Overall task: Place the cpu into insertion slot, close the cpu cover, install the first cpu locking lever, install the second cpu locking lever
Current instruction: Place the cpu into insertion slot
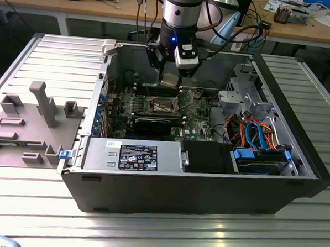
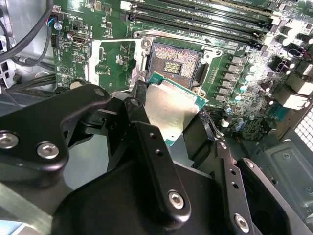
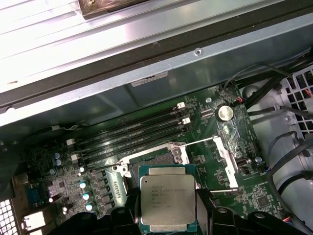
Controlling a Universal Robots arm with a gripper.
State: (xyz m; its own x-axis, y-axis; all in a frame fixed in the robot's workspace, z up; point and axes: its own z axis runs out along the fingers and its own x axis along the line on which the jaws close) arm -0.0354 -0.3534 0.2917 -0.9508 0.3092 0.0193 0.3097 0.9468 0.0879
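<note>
My gripper is shut on the cpu, a flat square chip with a silver-grey top, gripped at two opposite edges by black fingers. It hangs inside the open computer case, a little above the green motherboard. In both wrist views the chip, tilted in the second, overlaps the near edge of the insertion slot, whose dark centre lies bare. The cpu cover is swung open beside the insertion slot. Thin wire locking levers stand raised. The cpu sits in my gripper.
Long memory slots run just beyond the socket. A black graphics card, a grey power supply and a drive cage with blue and orange cables crowd the case. A grey fixture stands at the exterior view's left.
</note>
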